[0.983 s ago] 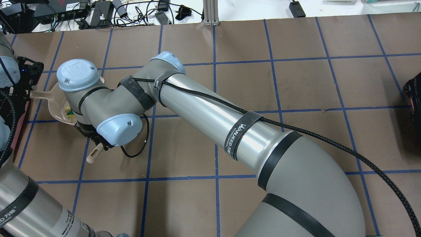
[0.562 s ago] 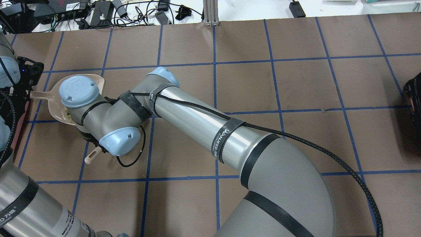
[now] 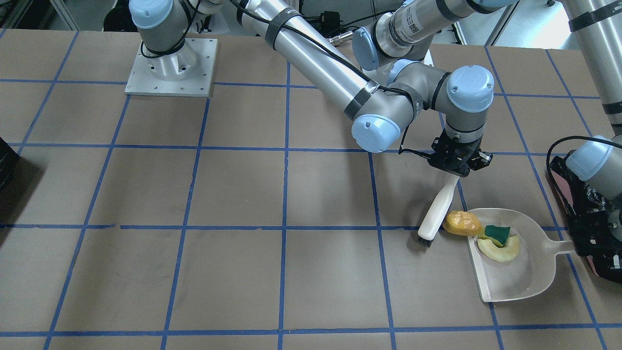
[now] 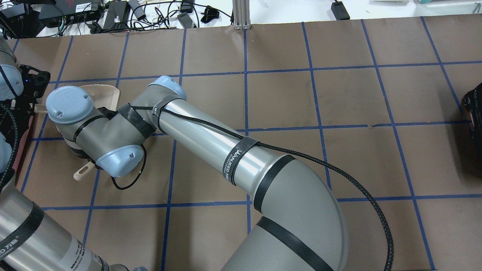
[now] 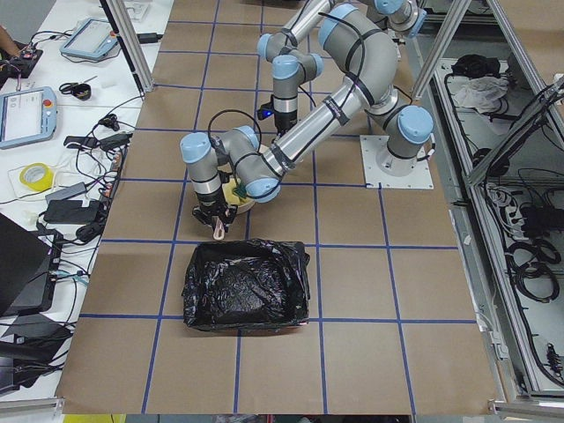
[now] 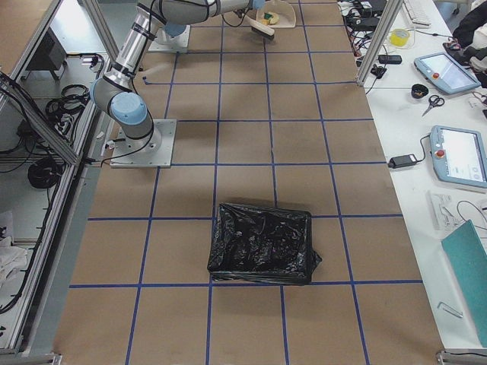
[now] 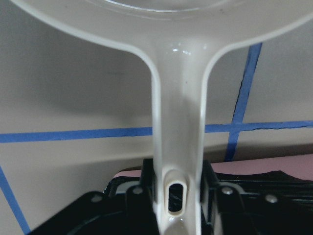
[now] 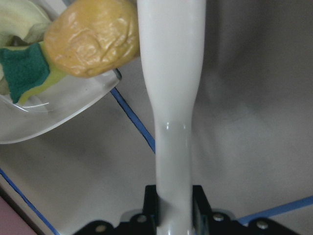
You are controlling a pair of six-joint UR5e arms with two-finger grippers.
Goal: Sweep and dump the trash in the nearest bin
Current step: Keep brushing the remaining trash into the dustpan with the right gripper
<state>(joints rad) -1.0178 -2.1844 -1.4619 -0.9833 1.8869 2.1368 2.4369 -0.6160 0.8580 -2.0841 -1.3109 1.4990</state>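
Observation:
My right gripper (image 3: 459, 163) is shut on the white brush (image 3: 436, 209), its bristles down on the table. The brush rests against the yellow-orange lump (image 3: 461, 222), which sits on the lip of the beige dustpan (image 3: 520, 277). The green-and-yellow sponge wedge (image 3: 496, 233) and the pale crescent (image 3: 500, 250) lie inside the pan. My left gripper (image 7: 177, 191) is shut on the dustpan handle (image 7: 178, 98). The pink-sided bin with the black bag (image 5: 247, 291) stands just behind the left gripper, at the table's left end.
A second black-lined container (image 6: 262, 243) stands at the far right end of the table. The right arm's base plate (image 3: 170, 68) is bolted to the brown gridded table. Cables and devices (image 4: 113, 13) lie past the far edge.
My right arm has swung toward the left end of the table, carrying the brush toward the dustpan. Its wrist now covers most of the pan in the overhead view. The left arm has not moved.

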